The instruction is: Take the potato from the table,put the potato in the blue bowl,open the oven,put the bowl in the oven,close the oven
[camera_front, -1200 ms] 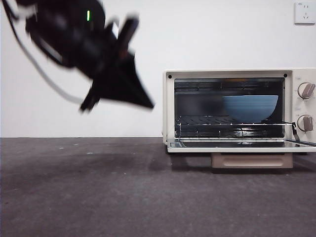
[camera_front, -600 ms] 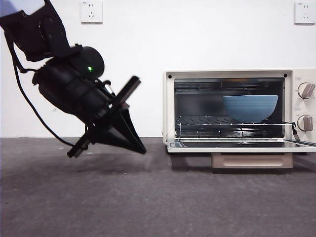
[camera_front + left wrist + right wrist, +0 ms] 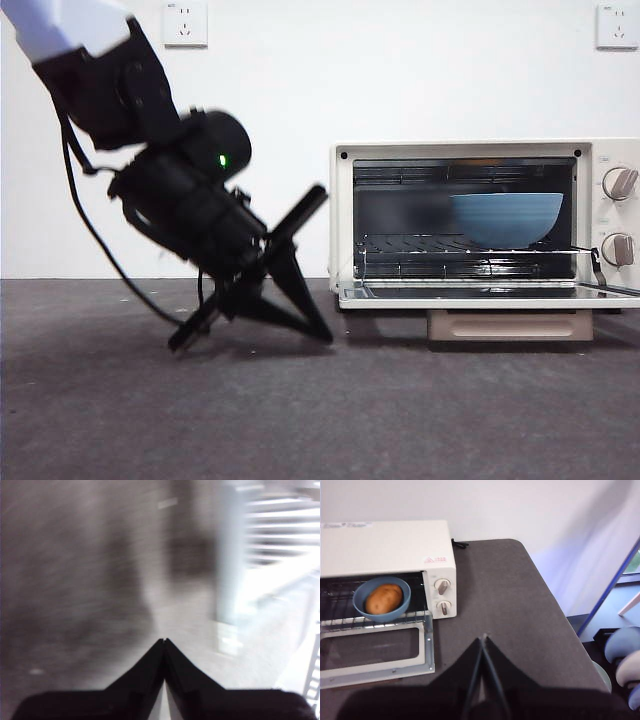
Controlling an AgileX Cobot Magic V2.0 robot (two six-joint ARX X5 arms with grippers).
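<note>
On the oven's (image 3: 480, 225) wire rack we see the blue bowl (image 3: 507, 219), round, mid-blue, faintly ridged, sitting toward the knob side of the cavity. From the right wrist view we get the look inside: the potato (image 3: 384, 598), smooth and orange-brown, fills most of the bowl (image 3: 382, 599). The oven (image 3: 385, 550) is cream-white and boxy, two knobs (image 3: 620, 216) stacked on its right panel, and its door (image 3: 490, 294) is folded down flat, the beige handle (image 3: 510, 325) showing beneath the door's front edge.

Over to the claws. We have the left gripper (image 3: 325, 333) low on the left side of the front view, tilted steeply, its tip down at the table (image 3: 320, 410) just beside the open door's near corner. Its jaws are pressed together to a point in its own wrist view (image 3: 163, 642), gripping nothing. The bowl sits well apart from it, up inside the cavity past the door.

The right gripper (image 3: 483, 639) hangs high above the table (image 3: 500, 605), well clear of the oven, jaws likewise closed on nothing.

What we can't make out: the left wrist view is heavily smeared, only pale streaks of oven frame and rack bars. From the front, the potato is hidden below the bowl's rim. The oven's right edge is cut off by the frame.
</note>
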